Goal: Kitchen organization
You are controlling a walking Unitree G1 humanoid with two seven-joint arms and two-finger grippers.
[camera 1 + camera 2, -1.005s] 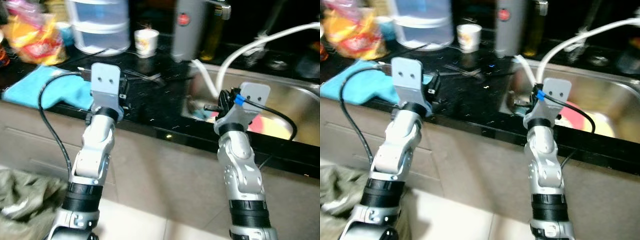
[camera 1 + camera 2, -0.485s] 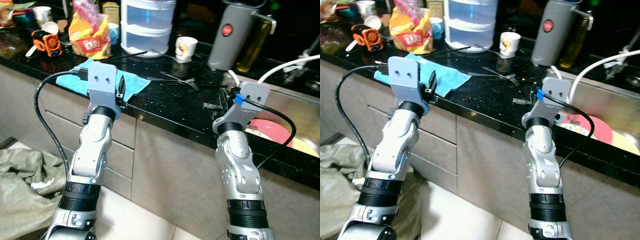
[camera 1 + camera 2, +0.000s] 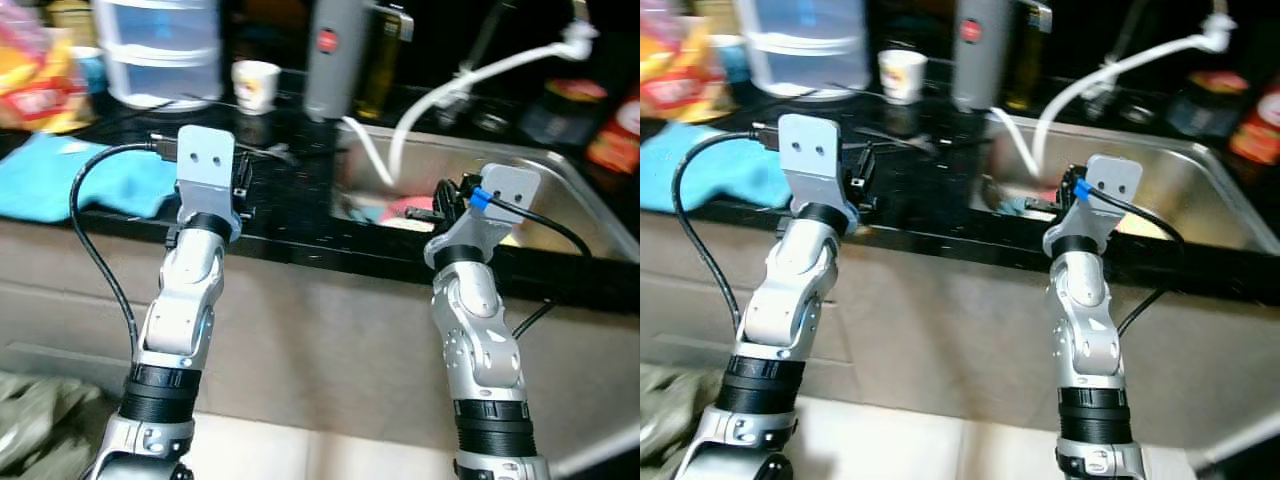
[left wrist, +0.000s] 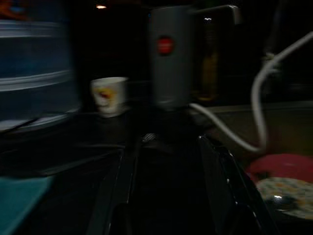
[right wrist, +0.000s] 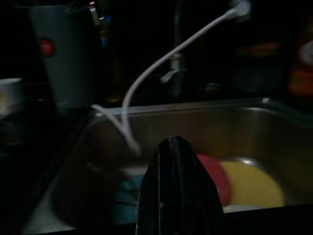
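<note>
My left gripper point(image 3: 243, 188) hovers over the front edge of the black counter point(image 3: 290, 215), fingers point(image 4: 122, 186) open with nothing between them. Ahead of it lie a fork point(image 4: 146, 138), a paper cup point(image 3: 256, 85) and a tall grey flask point(image 3: 332, 60) with a red button. My right gripper point(image 3: 447, 203) is shut and empty, held above the near left part of the steel sink point(image 3: 560, 170). In the sink lie a red plate point(image 5: 215, 171) and a yellow plate point(image 5: 249, 186). A white hose point(image 3: 450, 90) curves down into it.
A blue cloth point(image 3: 60, 175) lies on the counter at the left, behind it a clear stacked container point(image 3: 165, 55) and a snack bag point(image 3: 30, 80). A dark tub and a red bottle stand at the sink's back right. Cabinet fronts and pale floor tiles lie below the counter.
The whole picture has swung to the right, so the sink now sits more in the middle. Both arms have moved along with the view, and neither gripper has changed state.
</note>
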